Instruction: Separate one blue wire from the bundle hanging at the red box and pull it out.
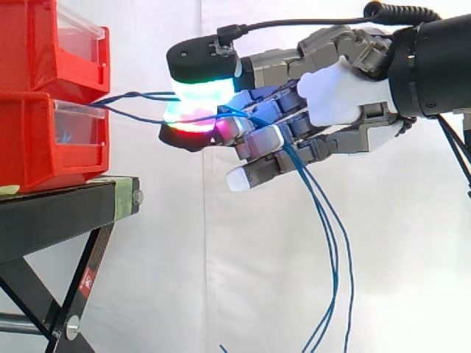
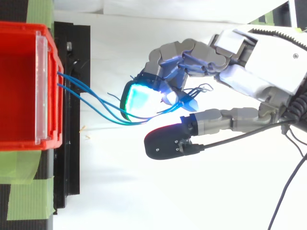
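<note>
Several thin blue wires [image 1: 136,95] leave the front of the lower red bin [image 1: 37,147] and run right to my hand [image 1: 338,95]. Two fingertips [image 1: 202,92], one glowing cyan-white and one below it glowing red, are apart, with the wires running loosely between them, about a hand's width from the bin. Past the fingertips the wires drape over the curled lower fingers and hang down in long loose strands [image 1: 335,250]. From above, the wires [image 2: 91,103] fan out from the bin's clear front lip and gather at the cyan pad of the hand [image 2: 268,62].
A second red bin [image 1: 29,44] is stacked on the lower one, and both rest on a black stand [image 1: 66,206] with crossed legs. Green tape [image 2: 29,196] lies on the stand beside the bin [image 2: 19,86]. A white curtain hangs behind.
</note>
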{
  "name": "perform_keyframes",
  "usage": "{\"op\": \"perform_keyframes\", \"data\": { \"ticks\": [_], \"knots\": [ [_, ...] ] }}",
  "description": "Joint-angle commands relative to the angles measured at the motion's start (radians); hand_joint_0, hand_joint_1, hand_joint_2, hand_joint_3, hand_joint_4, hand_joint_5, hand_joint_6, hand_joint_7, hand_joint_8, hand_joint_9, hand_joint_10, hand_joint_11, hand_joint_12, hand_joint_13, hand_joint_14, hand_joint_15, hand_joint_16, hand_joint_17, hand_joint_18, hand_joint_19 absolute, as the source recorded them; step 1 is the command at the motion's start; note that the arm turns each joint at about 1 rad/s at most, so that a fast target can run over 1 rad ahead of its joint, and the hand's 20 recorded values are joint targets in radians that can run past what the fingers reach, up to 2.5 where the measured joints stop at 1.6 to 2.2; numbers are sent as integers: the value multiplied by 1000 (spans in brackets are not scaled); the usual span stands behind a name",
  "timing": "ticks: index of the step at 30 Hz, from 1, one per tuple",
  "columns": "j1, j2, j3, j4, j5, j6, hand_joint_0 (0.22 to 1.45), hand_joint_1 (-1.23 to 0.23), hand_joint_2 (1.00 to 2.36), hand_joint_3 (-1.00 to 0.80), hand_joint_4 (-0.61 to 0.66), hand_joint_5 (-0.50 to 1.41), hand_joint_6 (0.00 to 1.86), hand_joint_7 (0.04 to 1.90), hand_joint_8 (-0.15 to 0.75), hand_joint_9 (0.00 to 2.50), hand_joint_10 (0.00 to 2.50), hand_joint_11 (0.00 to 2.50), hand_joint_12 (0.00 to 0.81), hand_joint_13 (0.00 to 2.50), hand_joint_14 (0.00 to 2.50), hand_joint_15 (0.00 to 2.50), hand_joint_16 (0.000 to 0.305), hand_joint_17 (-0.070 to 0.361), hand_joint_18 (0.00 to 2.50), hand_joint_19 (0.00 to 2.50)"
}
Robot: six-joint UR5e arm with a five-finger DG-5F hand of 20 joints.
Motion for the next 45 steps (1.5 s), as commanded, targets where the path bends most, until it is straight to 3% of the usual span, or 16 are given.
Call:
{"op": "perform_keyframes", "data": {
  "ticks": [1, 19, 20, 26, 27, 30, 45],
  "knots": [
    [0, -1, 0, 0, 0, 0, 602, -793, 1012, -356, 258, -245, 829, 1049, 330, 247, 882, 1466, 330, 302, 1415, 1256, 40, 89, 445, 903],
    [0, -1, 0, 1, 0, 0, 645, -724, 1020, -216, 258, -229, 853, 1014, 330, 308, 978, 1397, 334, 366, 1451, 1216, 38, 85, 491, 925],
    [0, -1, 1, 0, 0, 0, 652, -754, 1021, -211, 257, -221, 838, 1047, 336, 374, 820, 1463, 336, 437, 1295, 1295, 39, 87, 541, 888],
    [0, -1, 0, 0, 0, 1, 705, -848, 1025, -141, 263, -235, 854, 1072, 341, 375, 818, 1496, 347, 449, 1299, 1290, 39, 88, 558, 870],
    [0, -1, 0, 0, 0, 0, 714, -847, 1026, -118, 253, -247, 871, 1050, 335, 304, 941, 1429, 346, 377, 1435, 1223, 38, 86, 504, 893],
    [0, 1, 0, 0, 0, 0, 724, -882, 1027, -97, 248, -256, 875, 1069, 333, 252, 868, 1491, 343, 351, 1336, 1266, 38, 86, 477, 869],
    [0, 1, 0, 0, 0, 0, 740, -981, 1025, -162, 230, -291, 858, 1140, 317, 0, 790, 1544, 333, 177, 1347, 1294, 38, 85, 375, 815]
  ]
}}
